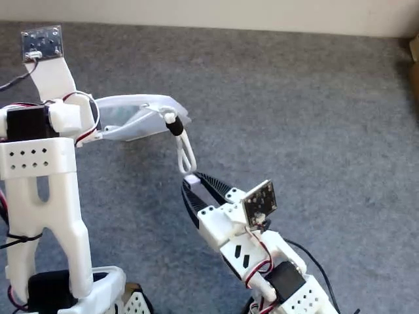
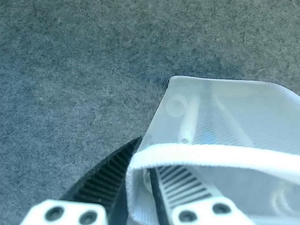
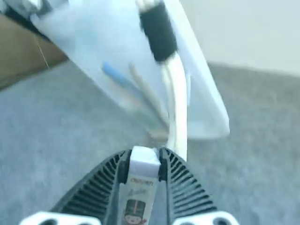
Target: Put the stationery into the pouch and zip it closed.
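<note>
The translucent white pouch (image 1: 141, 118) hangs above the grey carpet, held at its edge. My left gripper (image 2: 150, 187) is shut on the pouch's white rim (image 2: 206, 154), with one ribbed finger inside the mesh. Inside the pouch (image 2: 225, 112) lie a white pen (image 2: 187, 122) and a blue item (image 3: 119, 77). From the black zipper pull (image 1: 174, 125) a white cord loop (image 1: 185, 152) hangs down. My right gripper (image 1: 191, 184) (image 3: 143, 161) is shut on a white eraser in a printed sleeve, just below and in front of the pouch (image 3: 93, 42).
Grey carpet (image 1: 314, 118) covers the whole surface, open to the right and at the back. A brown box (image 3: 18, 51) stands beyond the pouch in the right wrist view. A pale wall (image 1: 262, 13) borders the far edge.
</note>
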`<act>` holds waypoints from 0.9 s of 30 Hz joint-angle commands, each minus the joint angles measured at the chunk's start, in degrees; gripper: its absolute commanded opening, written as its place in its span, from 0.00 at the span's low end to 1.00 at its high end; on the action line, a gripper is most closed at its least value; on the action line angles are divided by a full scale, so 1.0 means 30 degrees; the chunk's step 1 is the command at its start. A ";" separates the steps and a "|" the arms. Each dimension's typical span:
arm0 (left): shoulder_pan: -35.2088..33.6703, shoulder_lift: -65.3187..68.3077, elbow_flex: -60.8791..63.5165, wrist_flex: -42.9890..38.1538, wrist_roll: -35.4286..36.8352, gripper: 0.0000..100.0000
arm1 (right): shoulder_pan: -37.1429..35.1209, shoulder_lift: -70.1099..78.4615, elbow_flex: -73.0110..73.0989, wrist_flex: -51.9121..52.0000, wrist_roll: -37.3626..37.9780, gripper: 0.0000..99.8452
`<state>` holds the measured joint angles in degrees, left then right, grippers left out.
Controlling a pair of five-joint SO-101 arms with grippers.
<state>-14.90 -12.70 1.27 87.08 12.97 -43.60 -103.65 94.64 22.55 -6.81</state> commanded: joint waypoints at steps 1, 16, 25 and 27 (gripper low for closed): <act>-0.0132 0.0396 0.0630 -0.0176 0.0147 0.01 | -0.0073 -0.0161 -0.0952 -0.2242 0.1026 0.00; -0.0132 0.0396 0.0601 -0.0176 0.0147 0.01 | -0.3619 0.0659 -0.4967 -0.9216 0.7678 0.00; -0.0132 0.0396 0.0630 -0.0176 0.0147 0.01 | -0.3824 0.7077 -0.5377 -1.5780 0.9172 0.00; -0.0132 0.0396 0.0630 -0.0176 0.0147 0.01 | -0.3766 0.8952 -0.6110 -1.7245 0.9172 0.00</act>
<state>-14.90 -12.70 1.27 87.08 12.97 -54.51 -84.31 82.86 -22.02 19.82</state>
